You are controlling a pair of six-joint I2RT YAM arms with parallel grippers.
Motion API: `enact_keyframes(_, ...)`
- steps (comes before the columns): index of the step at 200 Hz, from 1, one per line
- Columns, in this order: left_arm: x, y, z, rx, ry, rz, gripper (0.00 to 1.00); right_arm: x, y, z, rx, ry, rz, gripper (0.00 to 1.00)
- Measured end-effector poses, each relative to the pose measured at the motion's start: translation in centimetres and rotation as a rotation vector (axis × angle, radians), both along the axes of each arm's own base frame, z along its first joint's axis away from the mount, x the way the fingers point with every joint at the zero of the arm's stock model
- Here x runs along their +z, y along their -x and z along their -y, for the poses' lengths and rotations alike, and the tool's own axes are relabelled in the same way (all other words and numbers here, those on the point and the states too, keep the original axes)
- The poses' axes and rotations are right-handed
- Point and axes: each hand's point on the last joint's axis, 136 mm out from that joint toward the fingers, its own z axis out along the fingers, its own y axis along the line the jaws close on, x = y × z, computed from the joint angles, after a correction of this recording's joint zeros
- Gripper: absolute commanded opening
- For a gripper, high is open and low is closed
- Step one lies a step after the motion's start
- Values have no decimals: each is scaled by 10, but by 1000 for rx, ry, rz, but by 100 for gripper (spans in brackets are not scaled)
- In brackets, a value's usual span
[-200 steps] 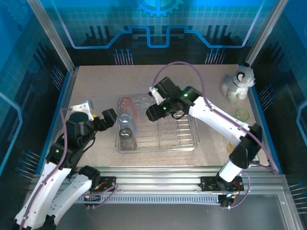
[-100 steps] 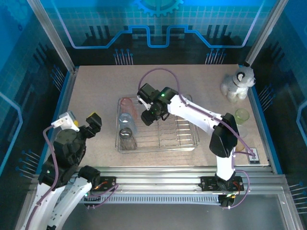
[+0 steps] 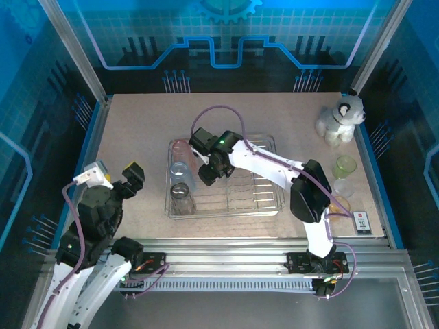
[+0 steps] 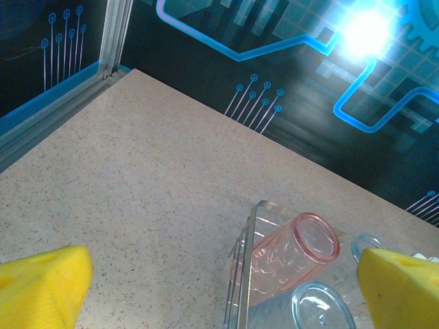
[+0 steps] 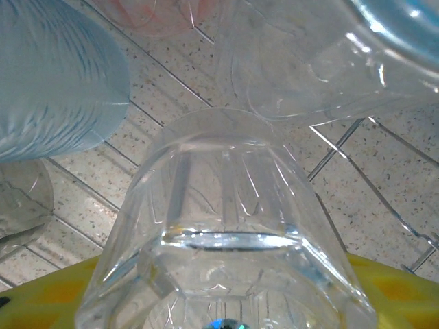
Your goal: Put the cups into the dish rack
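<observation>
Clear cup (image 5: pixel 226 226), pinched in the right gripper (image 3: pixel 207 173), is now lowered over the rack (image 3: pixel 233 214) for placing; left gripper (image 4: pixel 221 291) is spread.

This is looking like a robotics lab cell: aluminium posts (image 3: pixel 74 51) are rising at upper left and right, blue circuit-print panels (image 3: pixel 288 34) are walling the top and sides, and a speckled tabletop (image 3: pixel 137 120) is lying above an extruded rail (image 3: pixel 226 248) at the bottom.
</observation>
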Motion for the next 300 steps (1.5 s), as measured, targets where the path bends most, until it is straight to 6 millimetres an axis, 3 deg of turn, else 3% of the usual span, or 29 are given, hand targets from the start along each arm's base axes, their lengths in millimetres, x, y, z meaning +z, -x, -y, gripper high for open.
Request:
enact_keyframes(30,-5,-1,0,0,-3,-12,100,-6,-5,0,-7,20,17,0)
enact_keyframes(41,-7,-1,0,0,-5,-16,99,-9,-7,1,-9,27,19,4)
enact_keyframes(111,-17,-1,1,2,-8,-45,99,-22,-13,3,-16,69,31,51)
enact_keyframes(159,-22,-2,1,4,-3,-55,99,-20,-13,6,-5,89,40,69)
enact_keyframes(254,-41,2,-1,20,7,-138,99,-18,-10,4,21,81,28,84)
enact_keyframes(300,-59,9,-8,79,5,-252,99,12,-7,6,20,17,70,84)
